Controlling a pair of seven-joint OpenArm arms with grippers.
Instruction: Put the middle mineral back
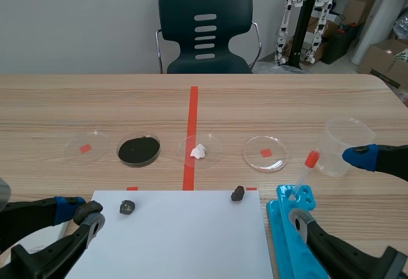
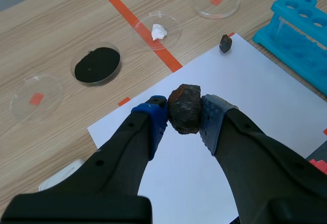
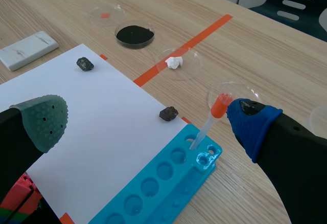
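Note:
A dark brown mineral (image 2: 185, 109) is pinched between the blue and grey pads of my left gripper (image 2: 184, 115), which is shut on it above the white paper (image 2: 245, 106). In the scene view that gripper (image 1: 80, 210) sits low at the paper's left edge. Two more dark minerals lie on the paper: one near its left corner (image 1: 127, 207) and one at its far right edge (image 1: 238, 193); both also show in the right wrist view (image 3: 84, 64) (image 3: 168, 113). My right gripper (image 3: 148, 132) stands open over the blue tube rack (image 3: 158, 183), holding nothing.
Four petri dishes line the table beyond the paper: an empty one (image 1: 86, 147), one with black powder (image 1: 138, 150), one with a white lump (image 1: 199, 151), another empty (image 1: 266, 153). A plastic beaker (image 1: 344, 144) and an orange-capped dropper (image 1: 306, 169) stand right. A white block (image 3: 28, 50) lies left.

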